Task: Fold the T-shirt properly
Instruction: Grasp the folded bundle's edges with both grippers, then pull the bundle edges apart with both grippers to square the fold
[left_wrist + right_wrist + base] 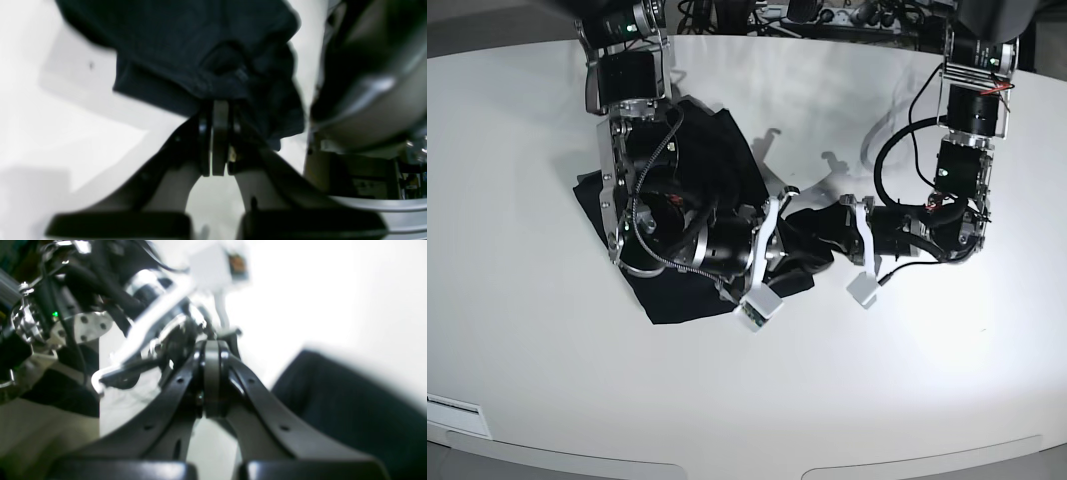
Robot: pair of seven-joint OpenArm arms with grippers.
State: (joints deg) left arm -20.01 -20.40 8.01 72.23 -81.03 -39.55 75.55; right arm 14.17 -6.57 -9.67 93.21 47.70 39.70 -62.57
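two grippers work at the table [517,130] centre. right gripper [799,250], jaws pressed together, nothing visibly pinched, lies beside the t-shirt [712,150]. left gripper [827,222] is shut above the shirt, nothing visibly pinched. judgement: garment crumpled; folding mostly remains.

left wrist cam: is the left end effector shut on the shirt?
No. The left end effector is closed, with nothing visibly pinched at its tips.
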